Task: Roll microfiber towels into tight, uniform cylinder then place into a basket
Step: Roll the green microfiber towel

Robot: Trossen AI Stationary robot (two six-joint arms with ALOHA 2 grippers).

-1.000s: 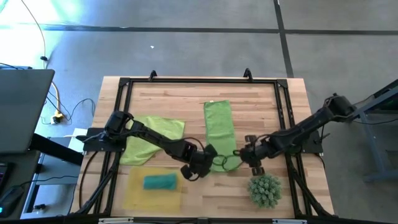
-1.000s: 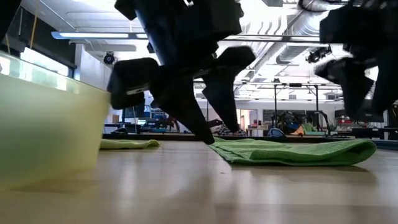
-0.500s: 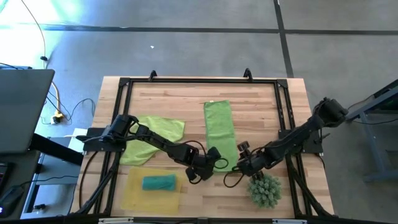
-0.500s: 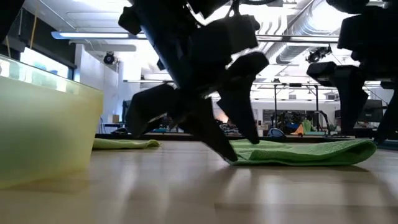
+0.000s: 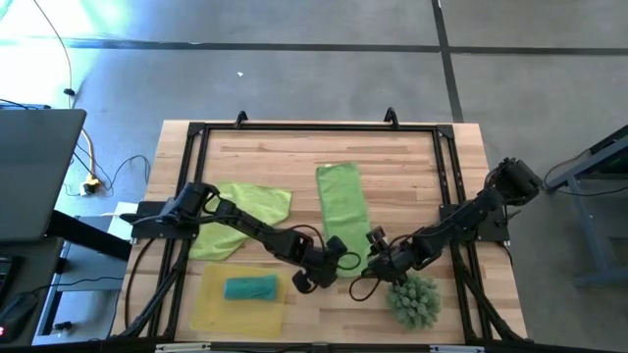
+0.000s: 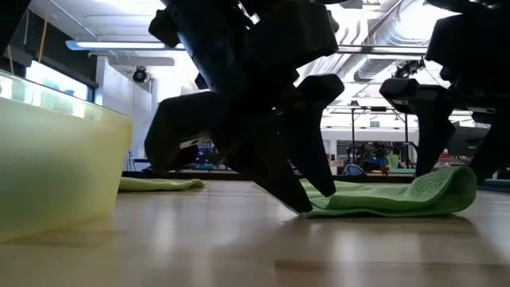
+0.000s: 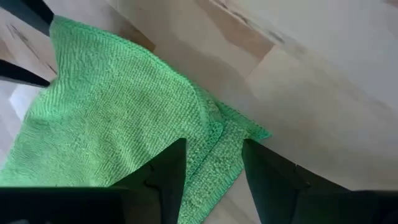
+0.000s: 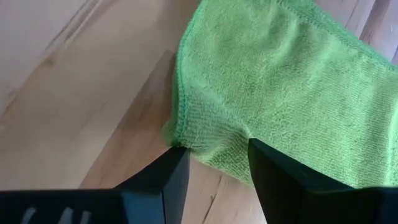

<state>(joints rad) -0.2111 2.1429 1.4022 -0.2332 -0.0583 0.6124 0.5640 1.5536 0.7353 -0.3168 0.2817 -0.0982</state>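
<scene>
A green towel [image 5: 340,201], folded into a long strip, lies on the wooden table, running from the far side to the near side. Both grippers are at its near end: my left gripper [image 5: 339,263] at the near left corner and my right gripper [image 5: 378,257] at the near right corner, each still part open around the towel. The yellow basket [image 5: 211,304] stands at the near left and holds a rolled teal towel [image 5: 251,287]. A second lime towel [image 5: 240,218] lies spread behind the basket. My left gripper is closing, with the towel's near edge [image 7: 214,168] between its two fingers, close to the corner [image 7: 261,134]. The fingers [image 6: 307,187] slant down onto it from above. That edge stays on the table. My right gripper is part open, with the towel's near right corner [image 8: 214,149] between its two fingers, and the cloth bunches there. The fingers come from above. In the low view this end [image 6: 450,185] is bunched up a little, while the rest lies flat.
A spiky green ball-like plant [image 5: 414,299] sits just on the near side of my right gripper. A black frame [image 5: 196,132] runs around the tabletop. A laptop [image 5: 34,172] and cables lie off the table to the left.
My right gripper has gone toward the table's left and near edge, and my left gripper a little toward the near edge, onto the towel's near end. The towel's near right corner has bunched up. The strip now slants, its far end shifted slightly left.
</scene>
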